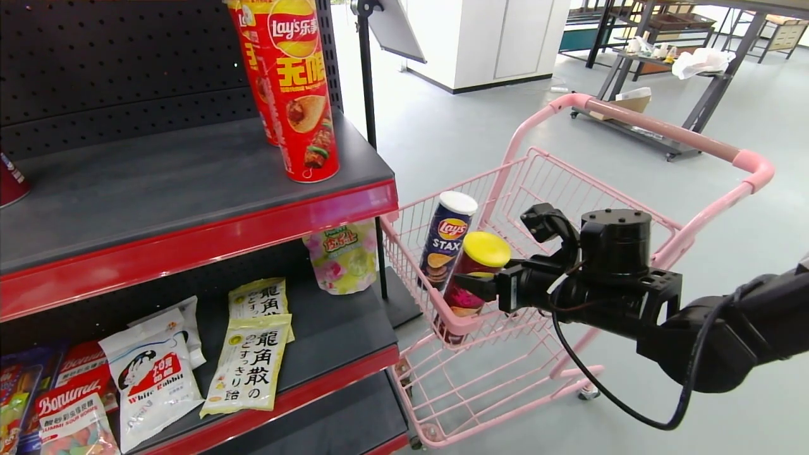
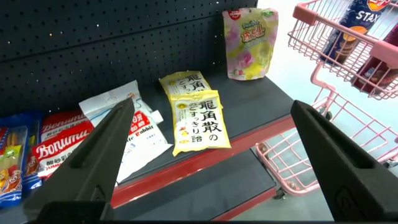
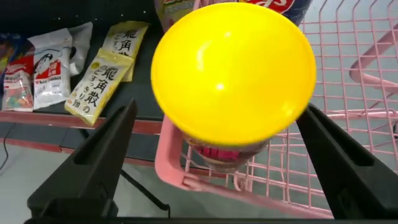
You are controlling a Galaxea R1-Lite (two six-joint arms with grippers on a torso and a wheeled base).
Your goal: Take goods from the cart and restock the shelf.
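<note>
Yellow-lidded can (image 1: 485, 248) stands upright in pink cart (image 1: 632, 120), front corner, beside blue can (image 1: 445, 237). Right gripper (image 1: 480, 287) jaws wide, flanking it. Judged light, stiff, smooth-walled: grip mid-body, below lid. Left gripper (image 2: 205, 155) jaws wide, empty.

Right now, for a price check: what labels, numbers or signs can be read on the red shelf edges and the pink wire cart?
None: the red shelf edges and the pink wire cart bear no label, number or sign.
Lettering stands on the packaged goods instead.
</note>
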